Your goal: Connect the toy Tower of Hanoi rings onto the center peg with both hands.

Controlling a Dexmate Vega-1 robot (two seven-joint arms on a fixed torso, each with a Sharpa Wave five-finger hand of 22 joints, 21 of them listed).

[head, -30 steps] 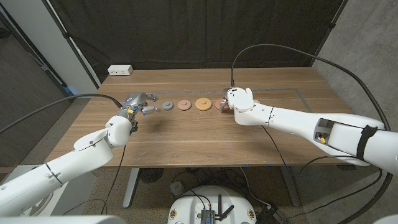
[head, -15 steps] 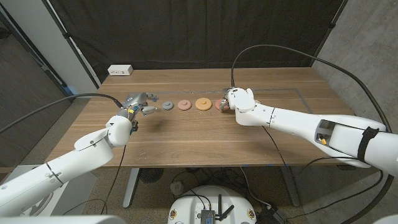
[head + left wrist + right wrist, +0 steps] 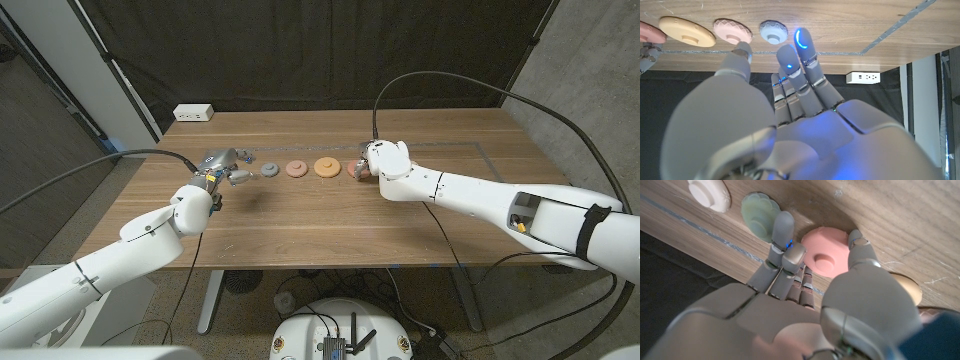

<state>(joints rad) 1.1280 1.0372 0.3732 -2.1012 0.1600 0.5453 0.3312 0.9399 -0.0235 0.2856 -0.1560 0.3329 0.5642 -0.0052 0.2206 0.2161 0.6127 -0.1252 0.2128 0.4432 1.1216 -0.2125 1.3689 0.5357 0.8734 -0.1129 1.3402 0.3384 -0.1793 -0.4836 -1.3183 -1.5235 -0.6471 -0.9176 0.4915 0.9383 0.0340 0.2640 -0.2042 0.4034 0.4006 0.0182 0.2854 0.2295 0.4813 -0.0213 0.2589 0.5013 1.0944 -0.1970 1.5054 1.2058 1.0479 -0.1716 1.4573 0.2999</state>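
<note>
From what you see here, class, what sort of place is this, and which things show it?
Probably a robot test lab, not a home: a black curtain backs the wooden table, cables trail to both arms, and a white power strip sits at the table's far edge.

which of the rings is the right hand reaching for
The pink ring, third from the row's right end. The right hand has its thumb at one edge and fingers at the other, while the pale green ring and white ring lie beyond it.

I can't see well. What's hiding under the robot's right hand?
A pink ring lies under the right hand, its fingers reaching round it. Whether they grip it is unclear, and the table beneath the ring is covered.
</note>
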